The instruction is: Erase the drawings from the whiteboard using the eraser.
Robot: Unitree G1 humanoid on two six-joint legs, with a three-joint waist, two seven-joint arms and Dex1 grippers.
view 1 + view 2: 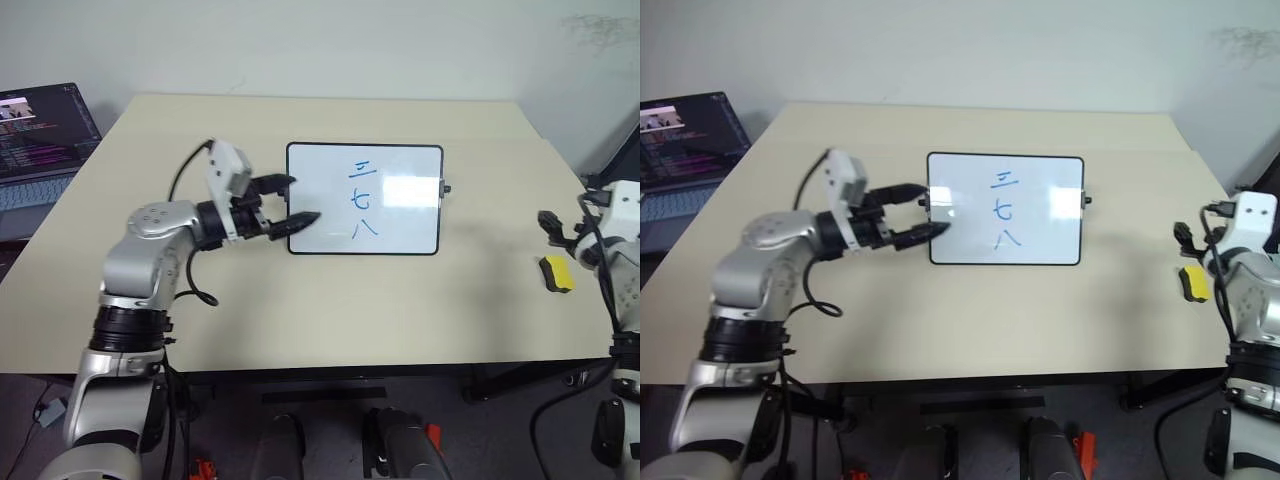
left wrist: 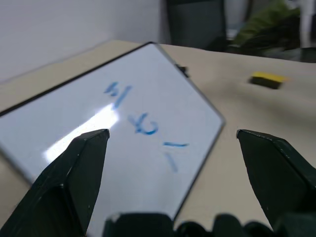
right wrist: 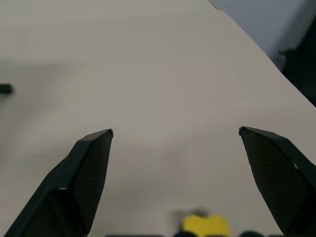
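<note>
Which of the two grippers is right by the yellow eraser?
The right gripper, open at the table's right edge with the eraser beside it; the left gripper is at the whiteboard.

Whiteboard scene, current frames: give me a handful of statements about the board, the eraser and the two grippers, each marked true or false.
1. The drawings are still on the whiteboard. True.
2. The right gripper holds the eraser. False: its jaws are open and empty, and the eraser lies on the table near it.
3. The left gripper is at the whiteboard's left edge with its jaws open. True.
4. The eraser lies on the whiteboard. False: it lies on the table to the right of the board, apart from it.
5. A laptop sits at the table's far right corner. False: it is off the table's left side.
</note>
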